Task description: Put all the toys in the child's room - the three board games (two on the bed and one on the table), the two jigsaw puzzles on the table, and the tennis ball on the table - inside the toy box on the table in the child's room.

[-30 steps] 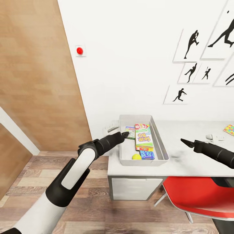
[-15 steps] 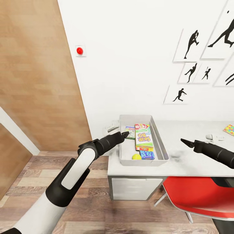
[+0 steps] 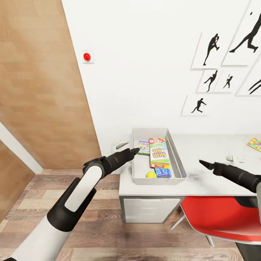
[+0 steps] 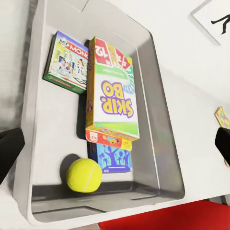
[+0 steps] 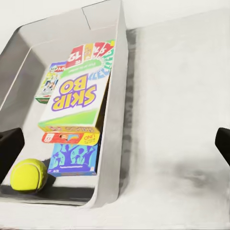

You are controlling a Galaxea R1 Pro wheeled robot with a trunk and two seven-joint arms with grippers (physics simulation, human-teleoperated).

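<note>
The light grey open-topped plastic toy box [image 3: 158, 178] sits at the left end of the long pale grey table [image 3: 214, 185], its left rim just beside the table's edge and its far end near the white wall [image 3: 145, 72]. Inside, the yellow-green-red "Skip-Bo" cardboard game box [image 4: 113, 100] lies along the right wall, overlapping the smaller blue colourful game box [image 4: 111, 158] at the near end. The white-green "Monopoly" box [image 4: 67, 62] lies flat at the far left corner, touching the Skip-Bo box. The small yellow-green tennis ball [image 4: 84, 175] rests in the near end, just beside the blue box. The bin's floor along the left wall between the Monopoly box and the ball is bare.

A bright multicoloured jigsaw puzzle square [image 3: 255, 144] lies on the table well apart from the bin, at the head view's right edge.

The left gripper [image 3: 135, 150] hovers at the bin's left rim, fingers spread and empty. The right gripper [image 3: 203, 164] hangs over bare tabletop right of the bin, also spread and empty. A red plastic chair [image 3: 221, 217] stands at the table's front edge.
</note>
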